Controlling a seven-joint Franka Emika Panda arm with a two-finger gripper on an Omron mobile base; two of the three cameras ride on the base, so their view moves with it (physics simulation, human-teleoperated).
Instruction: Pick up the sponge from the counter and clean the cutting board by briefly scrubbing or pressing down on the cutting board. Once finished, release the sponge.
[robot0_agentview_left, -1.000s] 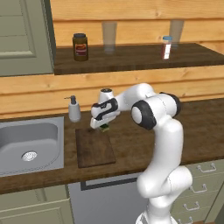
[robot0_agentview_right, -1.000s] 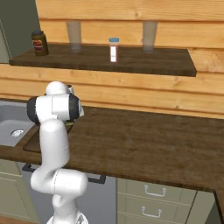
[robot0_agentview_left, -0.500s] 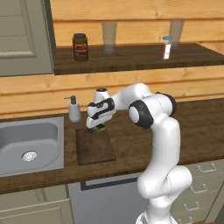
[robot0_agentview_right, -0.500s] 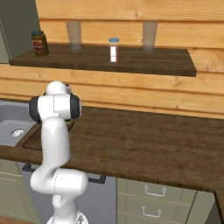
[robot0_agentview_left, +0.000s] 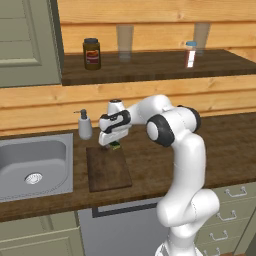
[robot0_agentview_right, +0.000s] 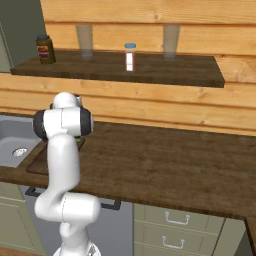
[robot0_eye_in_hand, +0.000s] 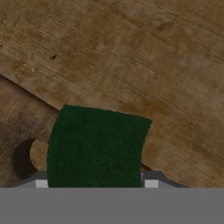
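Observation:
My gripper (robot0_agentview_left: 112, 144) is shut on the sponge (robot0_agentview_left: 115, 145), a small dark green block hanging just above the far end of the cutting board (robot0_agentview_left: 107, 170). The board lies flat on the dark wood counter (robot0_agentview_left: 160, 165), right of the sink (robot0_agentview_left: 30, 165). In the hand view the sponge (robot0_eye_in_hand: 97, 146) sits between the fingers at the bottom, with the grained counter (robot0_eye_in_hand: 144, 65) spread beyond it and the board only at the lower left. In the right base view the arm hides the hand; a corner of the board (robot0_agentview_right: 41, 162) shows to its left.
A soap dispenser (robot0_agentview_left: 85, 126) stands at the back between sink and board. The higher shelf (robot0_agentview_left: 150, 65) carries a dark jar (robot0_agentview_left: 91, 53), two glasses and a small bottle (robot0_agentview_left: 189, 54). Bare counter stretches to the right of the arm (robot0_agentview_right: 165, 165).
The hand has moved left with the sponge, from beside the board's far right corner to just over its far end. Nothing else has shifted.

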